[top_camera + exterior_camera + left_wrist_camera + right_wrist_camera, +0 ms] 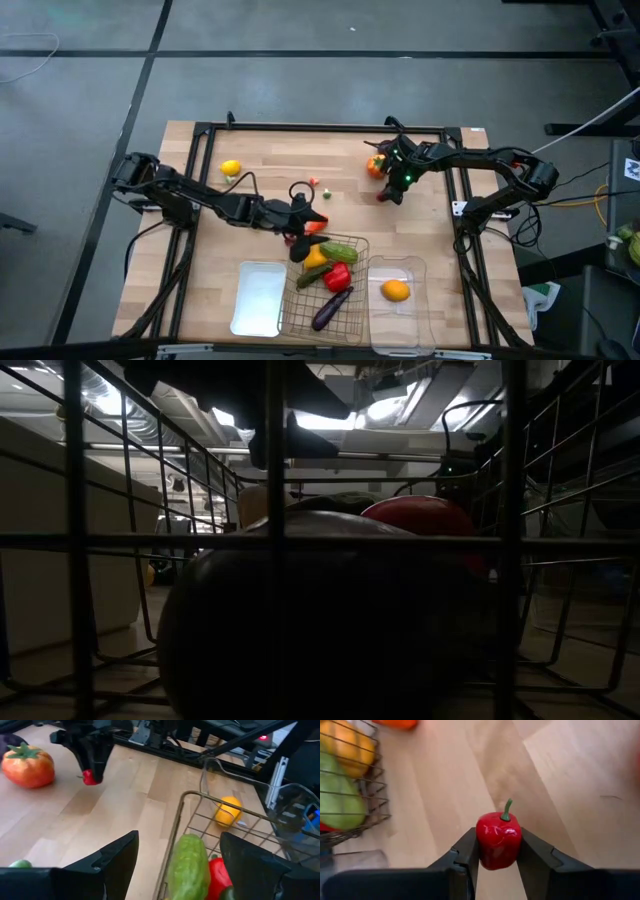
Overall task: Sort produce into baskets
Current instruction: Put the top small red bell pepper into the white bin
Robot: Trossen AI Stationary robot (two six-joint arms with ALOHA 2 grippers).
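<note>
Nearest the low camera, dark bars of the wire-mesh basket (270, 540) fill the frame, with a dark rounded eggplant (320, 620) pressed close behind them and a glossy red pepper (420, 520) beyond; only this view shows the dim room with ceiling ducts behind.

The right wrist view shows the small red bell pepper (499, 840) pinched between the right gripper (497, 852) fingers, green stem pointing up the frame, above bare light wood. In the high view that gripper (388, 193) hangs right of centre, beside an orange tomato-like toy (376, 166).

The left gripper (177, 857), fingers spread with nothing between, hovers over the basket's rim; a green cucumber (189, 867) lies lengthwise away from the camera.

From above, the flat white tray (258, 298), basket (360, 300) and clear plastic bin (400, 315) sit in a row at lower centre. The purple eggplant (332, 308) lies diagonally, an orange fruit (396, 290) rests in the bin, and a yellow lemon (231, 168) sits upper left on the wooden table (270, 150). Grey floor surrounds it.
</note>
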